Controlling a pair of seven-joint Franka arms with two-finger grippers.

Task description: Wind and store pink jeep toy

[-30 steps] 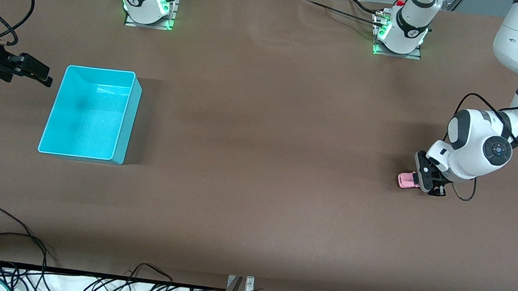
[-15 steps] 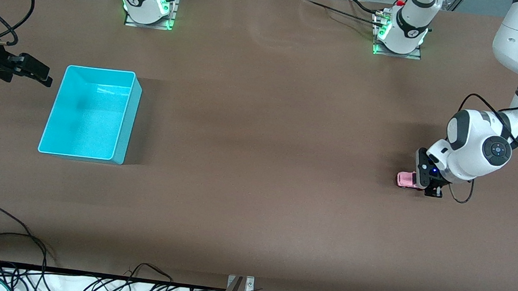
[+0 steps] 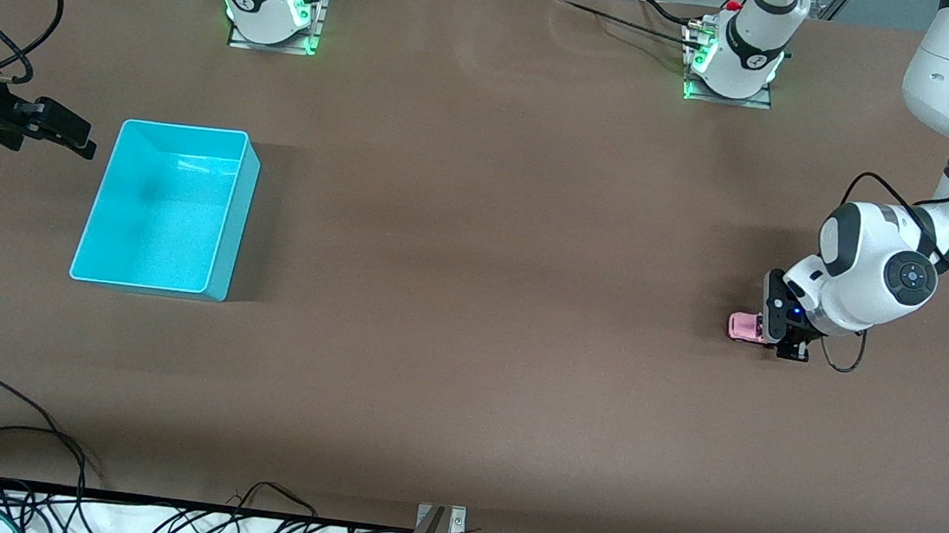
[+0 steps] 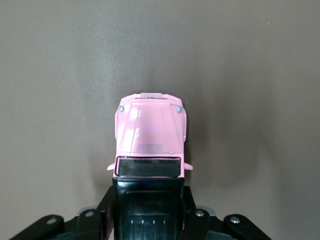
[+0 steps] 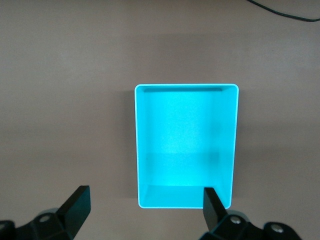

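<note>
Left gripper [image 3: 784, 335]: lower right of frame, clamped on the pink jeep toy [image 3: 745, 327] on the table.
Right gripper [image 3: 69, 133]: upper left, spread wide, waiting beside the turquoise bin [image 3: 222, 216].

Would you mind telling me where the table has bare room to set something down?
The broad stretch between the bin and the jeep is bare. It is crowded only at the left gripper, shut on the jeep, and beside the bin, where the open right gripper waits.

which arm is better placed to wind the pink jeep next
Left. Its claw is already shut on the pink jeep toy, low at the table near its own end. The right claw waits open beside the turquoise bin, a long way from the toy.
</note>
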